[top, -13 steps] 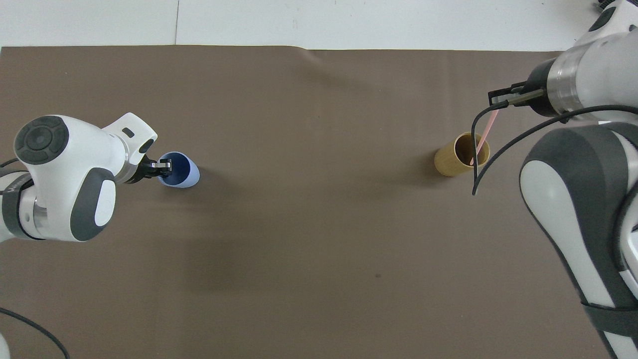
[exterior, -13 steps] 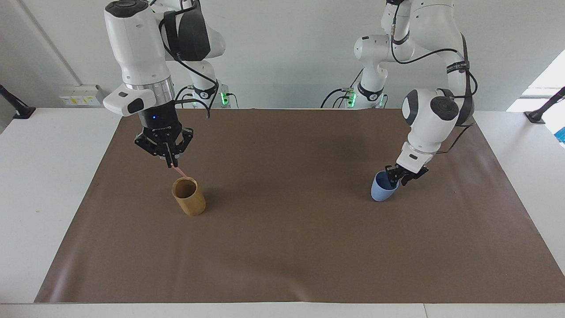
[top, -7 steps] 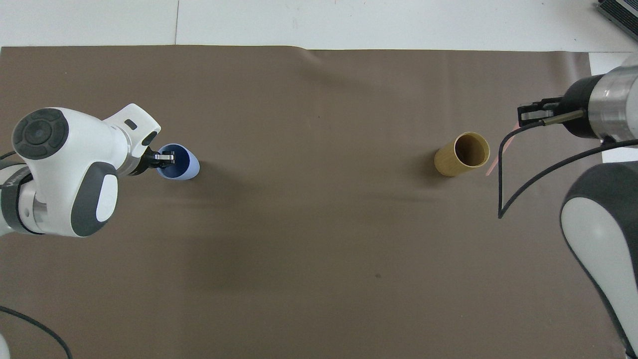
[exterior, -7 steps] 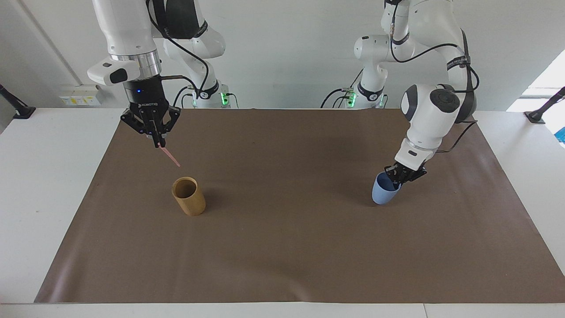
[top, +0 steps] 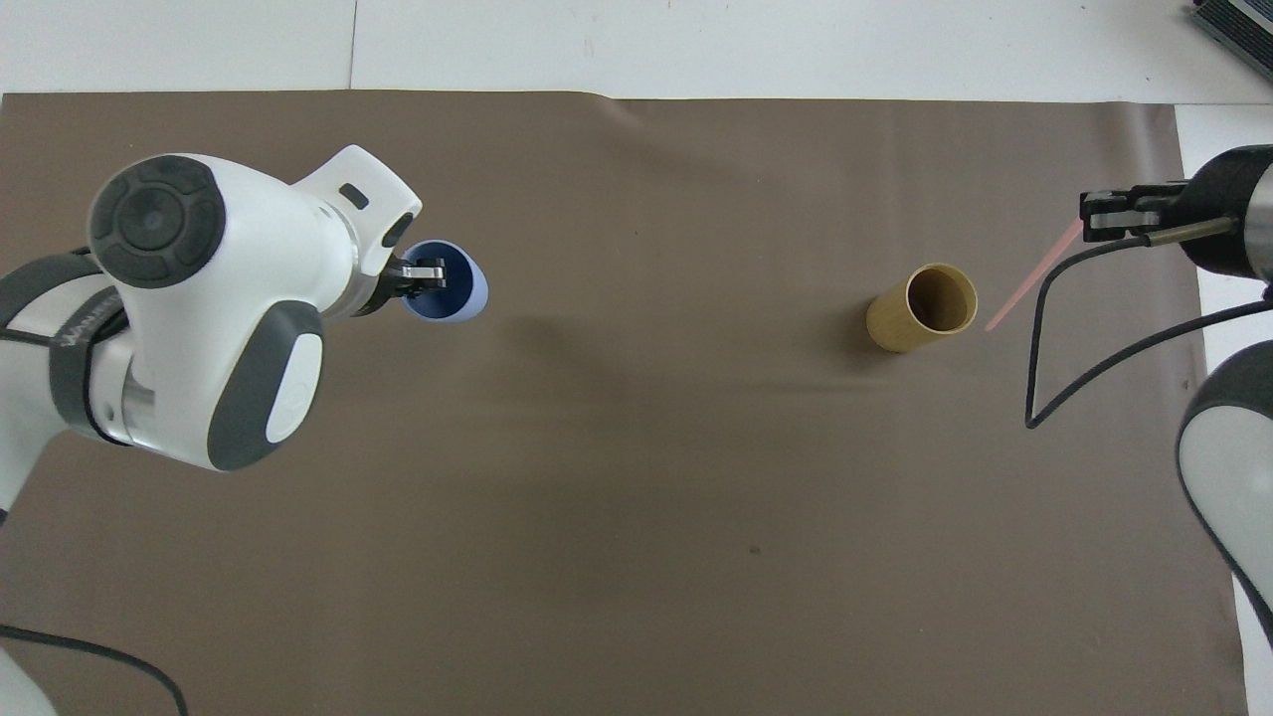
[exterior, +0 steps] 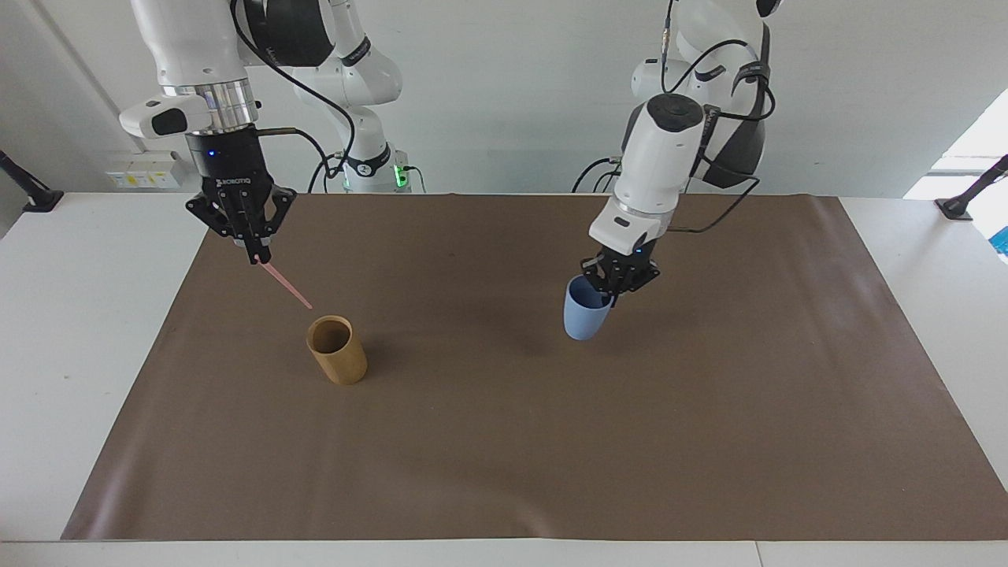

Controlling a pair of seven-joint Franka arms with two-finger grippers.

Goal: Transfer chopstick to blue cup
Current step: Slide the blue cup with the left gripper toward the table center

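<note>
Facing view first: your right gripper [exterior: 257, 256] is up in the air, clamped on the top end of the thin pink chopstick [exterior: 285, 285], which slants down from its fingertips toward the tan-brown cylindrical cup [exterior: 337, 350] standing below on the brown paper mat [exterior: 504, 441]. Your left gripper [exterior: 613, 288] pinches the rim of the small light-blue tapered cup [exterior: 584, 309], which hangs tilted beneath it, lifted off the mat. Overhead view next: you see the left gripper [top: 426, 275] closed over the blue cup's [top: 459, 296] rim, and the right gripper [top: 1102, 207] holding the chopstick [top: 1026, 282], its tip just beside the tan cup [top: 920, 306].
</note>
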